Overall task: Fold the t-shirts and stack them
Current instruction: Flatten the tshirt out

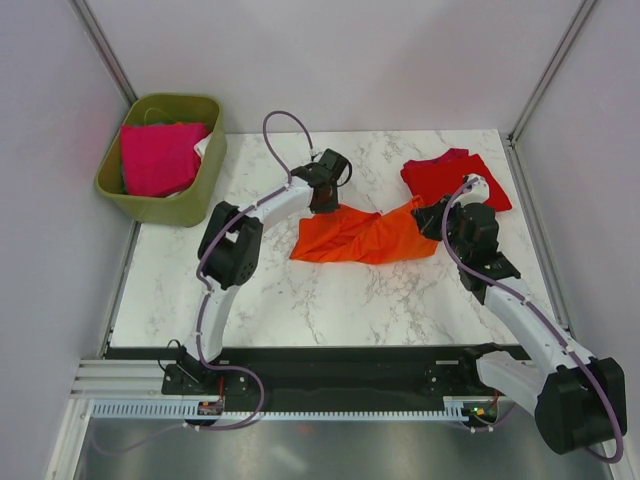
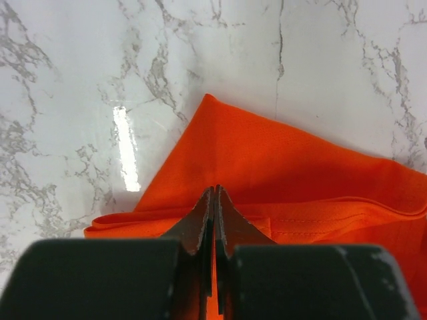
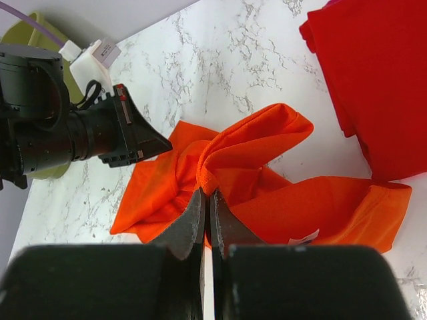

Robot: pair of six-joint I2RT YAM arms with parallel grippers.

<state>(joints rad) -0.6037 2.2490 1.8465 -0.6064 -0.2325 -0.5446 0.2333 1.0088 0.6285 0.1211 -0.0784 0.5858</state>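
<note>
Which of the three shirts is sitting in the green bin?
The magenta pink shirt, in the bin. The orange shirt is crumpled mid-table; the red shirt lies far right.

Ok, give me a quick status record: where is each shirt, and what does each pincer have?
orange t-shirt: crumpled and unfolded, mid-table
red t-shirt: lying flat at far right, looks folded, next to the orange one's end
pink t-shirt: in the green bin, far left
left pincer: shut on the orange t-shirt's edge
right pincer: shut on a bunched fold of the orange t-shirt
stack: none yet
</note>
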